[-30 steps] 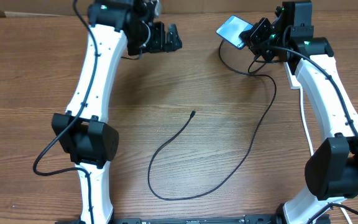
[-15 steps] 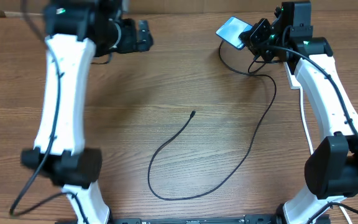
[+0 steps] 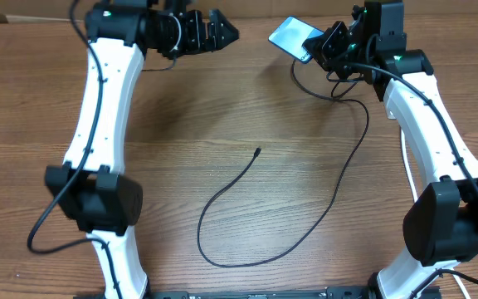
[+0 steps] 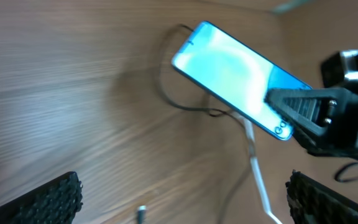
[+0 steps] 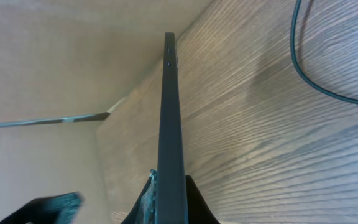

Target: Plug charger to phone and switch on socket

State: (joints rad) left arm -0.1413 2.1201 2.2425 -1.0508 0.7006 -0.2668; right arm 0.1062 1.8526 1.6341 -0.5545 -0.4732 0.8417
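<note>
Even, soft light — left wrist view blurred, phone (image 4: pixel 232 78) glaring.

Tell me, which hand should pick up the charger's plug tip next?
Left. The left hand is open and empty; the right hand is shut on the phone. The plug tip lies free.

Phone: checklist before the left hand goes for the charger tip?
1. right hand clamped on phone: ok.
2. left hand open and empty: ok.
3. charger tip lying free on table, no arm over it: ok.
4. tip plugged into phone: not ok.
5. socket switch on: cannot tell, not visible.
</note>
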